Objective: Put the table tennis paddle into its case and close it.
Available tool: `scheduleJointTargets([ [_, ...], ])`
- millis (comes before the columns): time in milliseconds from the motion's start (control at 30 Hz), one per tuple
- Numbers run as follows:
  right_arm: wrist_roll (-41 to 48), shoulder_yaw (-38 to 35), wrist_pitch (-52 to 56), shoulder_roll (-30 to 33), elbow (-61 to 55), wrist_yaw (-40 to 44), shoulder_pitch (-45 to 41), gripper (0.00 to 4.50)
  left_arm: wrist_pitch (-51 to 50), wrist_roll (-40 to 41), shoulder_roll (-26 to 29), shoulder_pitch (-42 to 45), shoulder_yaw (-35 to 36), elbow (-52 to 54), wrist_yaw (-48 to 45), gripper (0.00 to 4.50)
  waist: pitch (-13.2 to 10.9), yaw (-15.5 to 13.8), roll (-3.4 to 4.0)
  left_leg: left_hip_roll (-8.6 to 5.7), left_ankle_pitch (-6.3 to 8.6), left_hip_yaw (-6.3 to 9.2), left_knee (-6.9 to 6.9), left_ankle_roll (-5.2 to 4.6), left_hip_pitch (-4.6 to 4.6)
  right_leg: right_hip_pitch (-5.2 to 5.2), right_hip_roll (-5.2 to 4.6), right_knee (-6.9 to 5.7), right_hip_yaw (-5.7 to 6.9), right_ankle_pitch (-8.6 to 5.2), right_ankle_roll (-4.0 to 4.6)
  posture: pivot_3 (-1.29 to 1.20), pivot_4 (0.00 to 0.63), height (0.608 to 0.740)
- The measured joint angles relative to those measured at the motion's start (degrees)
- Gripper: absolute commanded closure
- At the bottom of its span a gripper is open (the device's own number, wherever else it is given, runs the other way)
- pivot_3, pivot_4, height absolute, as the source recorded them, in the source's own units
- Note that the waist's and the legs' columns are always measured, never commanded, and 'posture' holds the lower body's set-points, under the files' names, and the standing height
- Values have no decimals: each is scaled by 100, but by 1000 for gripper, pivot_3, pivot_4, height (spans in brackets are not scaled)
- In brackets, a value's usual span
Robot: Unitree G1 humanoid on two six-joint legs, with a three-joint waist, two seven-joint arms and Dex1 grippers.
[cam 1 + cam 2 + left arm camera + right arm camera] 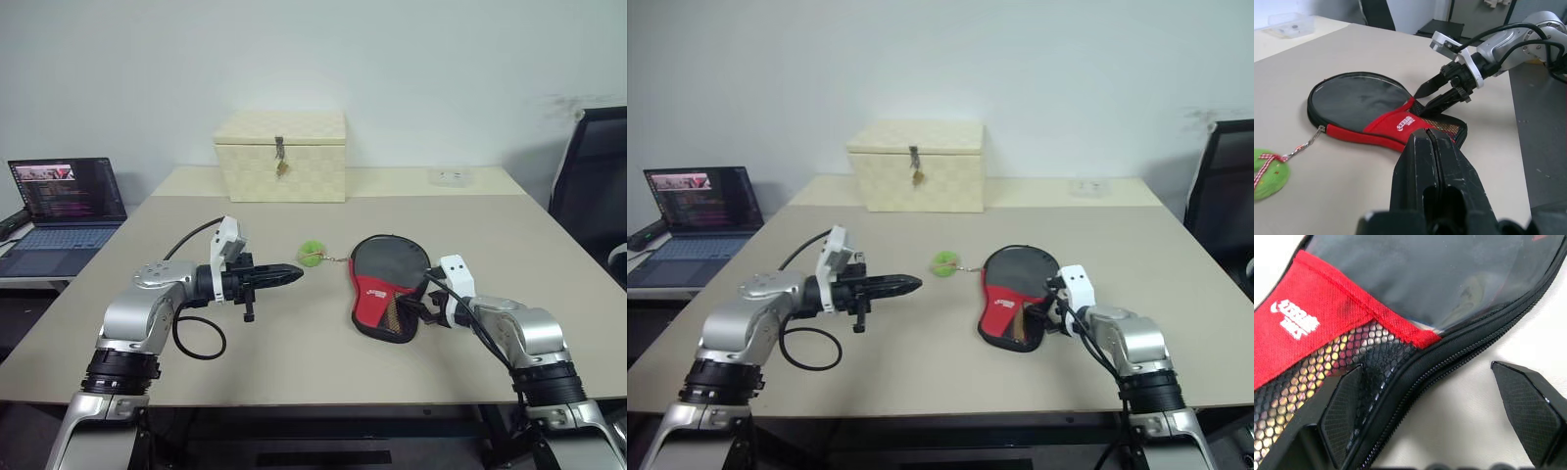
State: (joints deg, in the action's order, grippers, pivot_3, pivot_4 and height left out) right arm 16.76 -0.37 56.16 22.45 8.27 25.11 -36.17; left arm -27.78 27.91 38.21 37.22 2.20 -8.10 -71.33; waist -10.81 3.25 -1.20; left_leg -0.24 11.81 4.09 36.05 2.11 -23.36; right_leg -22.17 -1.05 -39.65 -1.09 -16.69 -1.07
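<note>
The case (384,284) lies flat on the table, right of centre, with a black round part, a red panel with a white logo and a mesh pocket (1308,382). Light wood that may be the table tennis paddle's handle shows through the mesh; the rest of the paddle is hidden. A short chain ties the green zipper tag (313,255) to the case's left edge. My right gripper (416,304) is open and straddles the case's zipped edge near the narrow end. One finger (1342,416) rests over the mesh, the other over bare table. My left gripper (292,273) is shut and empty, hovering left of the tag and pointing at it.
A cream woven box (281,155) with a metal latch stands at the back centre of the table (294,362). A small clear container (451,177) sits at the back right. An open laptop (64,206) is on a side desk to the left, and a black chair (598,186) stands to the right.
</note>
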Motion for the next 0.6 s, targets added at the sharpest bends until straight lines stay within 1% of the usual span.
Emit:
scheduleJointTargets([
  [267,37,-150,204,-323,335,26,-305,8,89,-4,24,-57,0,6,53,4500,2,87,-3,3,0,-14,-10,0,42,8,4,-28,-29,-7,12,0,150,740],
  [333,82,-258,319,-413,352,52,-345,392,97,-4,40,-88,0,17,60,4500,2,100,-3,6,0,-13,-10,0,42,8,8,-29,-28,-8,14,0,150,740],
  [400,154,-325,413,-482,396,82,-379,938,97,-4,48,-119,0,58,64,4500,2,115,-3,10,0,-13,-11,0,42,8,9,-28,-30,-9,15,0,150,740],
  [500,267,-407,539,-617,432,135,-393,1918,97,-4,80,-169,0,92,66,4500,2,143,-3,16,1,-16,-17,0,43,7,9,-28,-34,-9,16,0,150,740],
  [600,284,-413,586,-709,466,143,-395,3016,97,-2,104,-217,0,109,66,4500,2,153,-3,19,1,-19,-19,0,44,4,11,-28,-39,-9,16,0,150,740],
])
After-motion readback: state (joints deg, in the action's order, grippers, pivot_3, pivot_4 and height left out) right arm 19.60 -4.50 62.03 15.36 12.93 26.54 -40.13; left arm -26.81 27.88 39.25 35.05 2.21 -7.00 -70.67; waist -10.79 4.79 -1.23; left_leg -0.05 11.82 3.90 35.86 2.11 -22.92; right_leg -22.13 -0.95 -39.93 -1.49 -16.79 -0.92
